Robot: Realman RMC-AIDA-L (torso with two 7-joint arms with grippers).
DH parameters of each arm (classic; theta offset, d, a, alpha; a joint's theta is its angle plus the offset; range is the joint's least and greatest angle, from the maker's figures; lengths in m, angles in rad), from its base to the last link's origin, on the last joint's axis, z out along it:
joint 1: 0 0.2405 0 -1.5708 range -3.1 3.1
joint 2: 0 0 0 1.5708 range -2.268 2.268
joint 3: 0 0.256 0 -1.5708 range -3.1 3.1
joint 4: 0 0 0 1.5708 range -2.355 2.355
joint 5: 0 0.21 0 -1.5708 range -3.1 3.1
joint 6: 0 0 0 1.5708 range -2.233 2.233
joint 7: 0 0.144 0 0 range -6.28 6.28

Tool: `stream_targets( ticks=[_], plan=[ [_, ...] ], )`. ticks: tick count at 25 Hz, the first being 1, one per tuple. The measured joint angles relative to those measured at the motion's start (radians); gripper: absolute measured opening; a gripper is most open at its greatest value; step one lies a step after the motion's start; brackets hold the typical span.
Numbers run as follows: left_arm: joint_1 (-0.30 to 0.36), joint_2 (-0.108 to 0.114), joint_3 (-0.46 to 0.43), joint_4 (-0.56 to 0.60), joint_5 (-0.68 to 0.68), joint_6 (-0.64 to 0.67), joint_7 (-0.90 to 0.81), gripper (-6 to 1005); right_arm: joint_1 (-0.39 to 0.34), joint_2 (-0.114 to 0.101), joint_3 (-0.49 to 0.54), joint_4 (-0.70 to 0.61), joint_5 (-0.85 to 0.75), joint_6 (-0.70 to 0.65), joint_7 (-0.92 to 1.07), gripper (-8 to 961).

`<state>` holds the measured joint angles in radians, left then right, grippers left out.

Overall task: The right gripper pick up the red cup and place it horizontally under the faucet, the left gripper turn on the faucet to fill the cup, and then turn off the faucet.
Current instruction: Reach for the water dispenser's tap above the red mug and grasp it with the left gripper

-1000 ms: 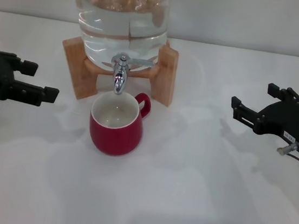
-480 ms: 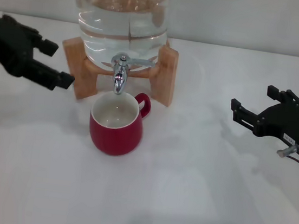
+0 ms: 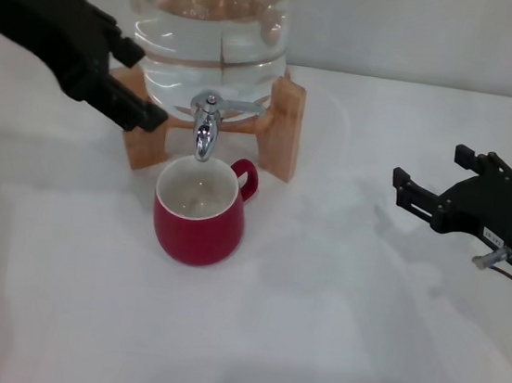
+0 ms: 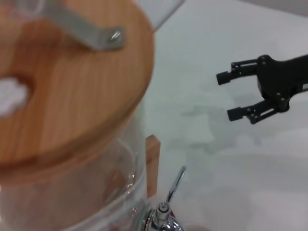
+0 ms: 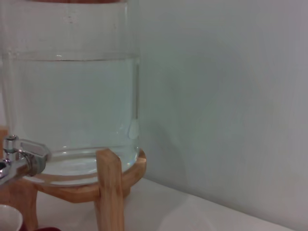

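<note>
The red cup (image 3: 199, 215) is seen upright on the table (image 3: 311, 348), directly beneath the faucet (image 3: 206, 125), so that water can be caught. Well to the side, the right end effector (image 3: 425, 182) is held idle with fingers spread, clear of the work. Farther back, the left end effector (image 3: 146, 94), fingers parted, is placed just beside the faucet, presumably for the lever to be turned.
</note>
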<state>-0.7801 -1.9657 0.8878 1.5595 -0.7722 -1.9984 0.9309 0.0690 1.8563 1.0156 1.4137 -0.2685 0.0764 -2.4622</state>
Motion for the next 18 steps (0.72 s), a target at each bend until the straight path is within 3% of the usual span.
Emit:
stream_targets(
  ticks=[8, 18],
  plan=[
    [-0.082, -0.019, 0.135, 0.009, 0.093, 0.014, -0.005, 890, 0.0, 0.005, 0.005, -0.009, 0.003, 0.022, 0.0, 869],
    [-0.088, -0.049, 0.267, 0.066, 0.141, 0.09, 0.013, 890, 0.005, 0.014, 0.011, -0.025, 0.008, 0.025, 0.0, 869]
  ],
)
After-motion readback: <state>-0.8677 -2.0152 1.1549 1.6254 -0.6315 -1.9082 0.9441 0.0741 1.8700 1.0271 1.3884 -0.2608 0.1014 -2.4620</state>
